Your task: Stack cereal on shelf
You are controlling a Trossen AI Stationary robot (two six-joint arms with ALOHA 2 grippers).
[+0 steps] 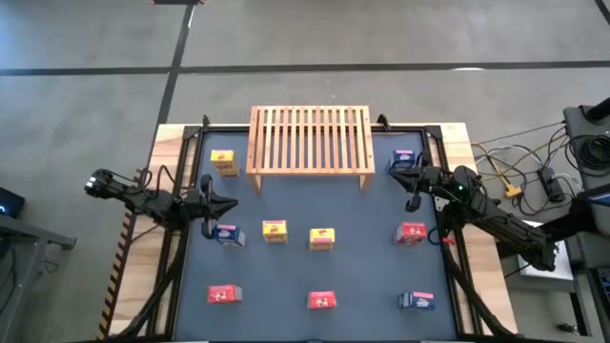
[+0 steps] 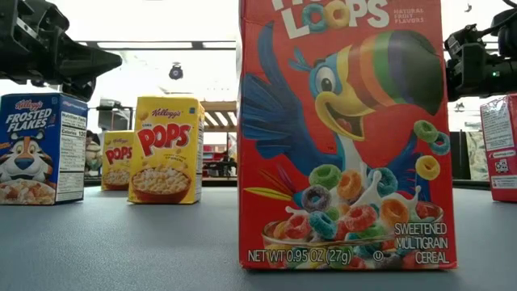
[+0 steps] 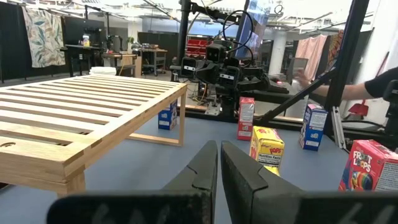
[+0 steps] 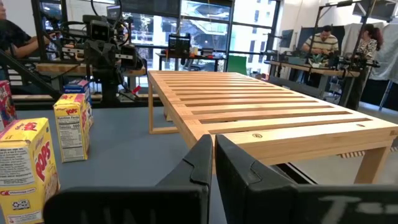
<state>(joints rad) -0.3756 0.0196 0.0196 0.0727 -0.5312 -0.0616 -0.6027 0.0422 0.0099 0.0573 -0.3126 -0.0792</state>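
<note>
A: Cereal first: where do both grippers stand?
B: The left gripper [image 1: 227,204] is clenched on nothing, hovering over the counter's [image 1: 372,267] left edge just above a blue box [image 1: 227,234]. The right gripper [image 1: 398,168] is clenched and empty too, near the blue box [image 1: 404,157] beside the shelf's right leg.
A: And the shelf?
B: The shelf [image 1: 311,139] stands bare at the far side. All nine boxes sit upright on the counter: a yellow box [image 1: 224,162] left of the shelf, a blue one by its right leg, a blue one at left, two yellow ones [image 1: 274,231] mid-counter, a red box [image 1: 412,232] at right, and a front row of red, red, blue.
A: Advice?
B: Probably open the jaws before descending, pinch a near box across its narrow faces, and lift clear of the slat edge.
</note>
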